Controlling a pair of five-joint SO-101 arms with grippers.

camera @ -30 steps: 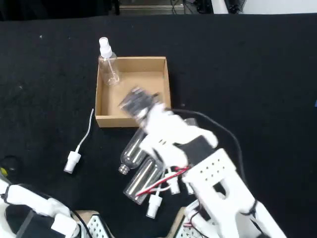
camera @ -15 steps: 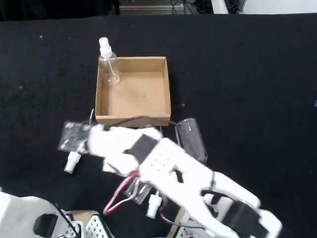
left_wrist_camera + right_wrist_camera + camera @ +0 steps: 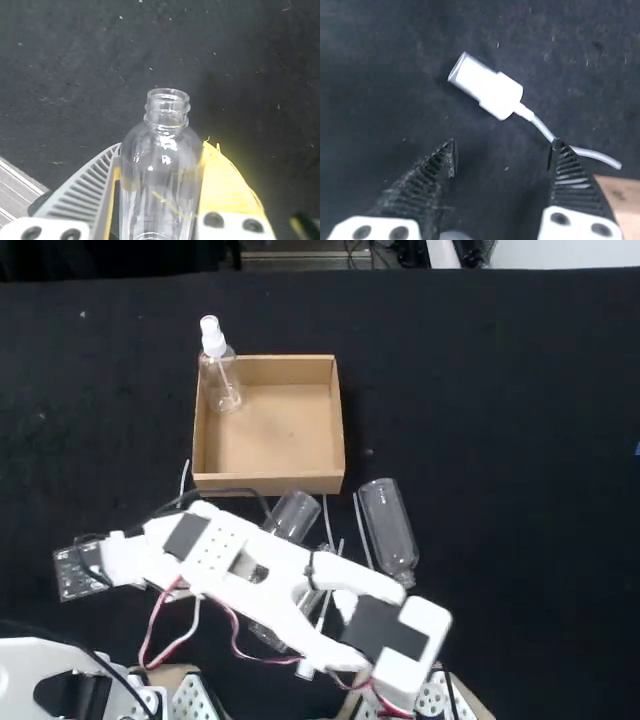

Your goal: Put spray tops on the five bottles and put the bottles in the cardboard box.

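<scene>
My left gripper (image 3: 162, 150) is shut on a clear bottle (image 3: 165, 145) whose open neck carries no spray top. My right gripper (image 3: 502, 146) hangs open just above a loose white spray top (image 3: 487, 92) lying on the black table, its thin tube (image 3: 580, 152) trailing toward the cardboard box (image 3: 620, 192). In the high view that right gripper (image 3: 78, 568) is at the front left, its arm stretched across the table. The cardboard box (image 3: 335, 425) stands in the middle, with one capped bottle (image 3: 218, 370) upright in its far left corner.
Three uncapped bottles lie in front of the box, one (image 3: 385, 525) in the open, the other (image 3: 292, 515) two partly under the right arm. Thin spray tubes (image 3: 326, 525) lie between them. The left arm's base (image 3: 50, 685) sits at the front left corner.
The right arm has swung from over the box's front edge to the front left, and its gripper now hovers over the loose spray top. The bottle at the box's right front came into sight.
</scene>
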